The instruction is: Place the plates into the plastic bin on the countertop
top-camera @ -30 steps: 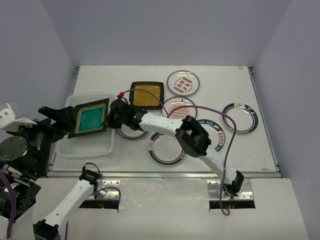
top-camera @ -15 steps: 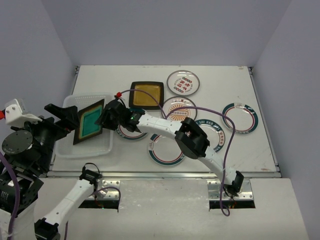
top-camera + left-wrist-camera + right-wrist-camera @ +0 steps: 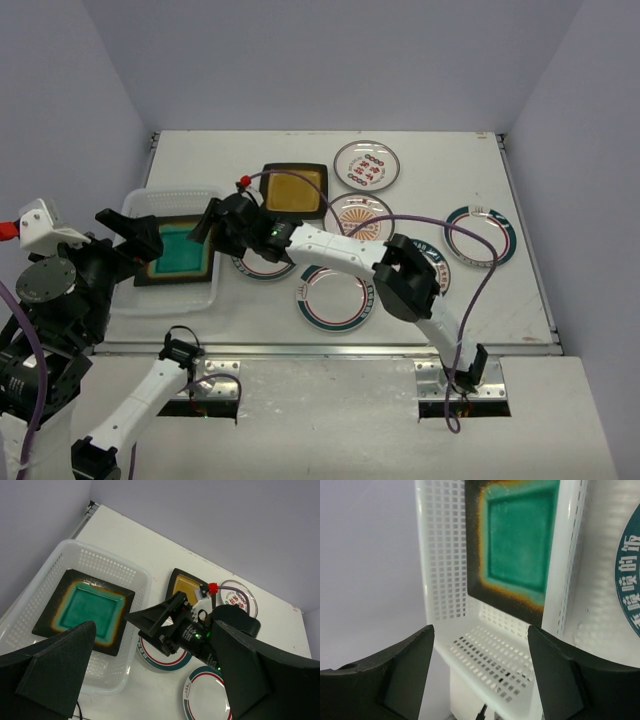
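The teal square plate (image 3: pixel 180 253) (image 3: pixel 87 611) (image 3: pixel 520 540) lies flat inside the plastic bin (image 3: pixel 170 192) (image 3: pixel 145 580) (image 3: pixel 445 555) at the countertop's (image 3: pixel 450 310) left side. My right gripper (image 3: pixel 208 228) (image 3: pixel 481 630) hangs open at the bin's right wall, holding nothing. My left gripper (image 3: pixel 135 238) (image 3: pixel 155 630) stands wide open over the bin's left side, also holding nothing. The amber square plate (image 3: pixel 293 190) (image 3: pixel 186 586) rests just right of the bin. Several round plates lie on the countertop: red motifs (image 3: pixel 366 164), orange sunburst (image 3: pixel 360 215), green band (image 3: pixel 480 235).
One round banded plate (image 3: pixel 262 265) lies under my right wrist beside the bin. Another (image 3: pixel 335 298) sits near the front edge, and a third (image 3: pixel 425 262) is partly covered by the right arm. A purple cable (image 3: pixel 440 225) loops above the plates. Grey walls enclose the countertop.
My right gripper opened and let go of the teal plate. The plate went from tilted above the bin to lying flat in it. The right gripper rose slightly.
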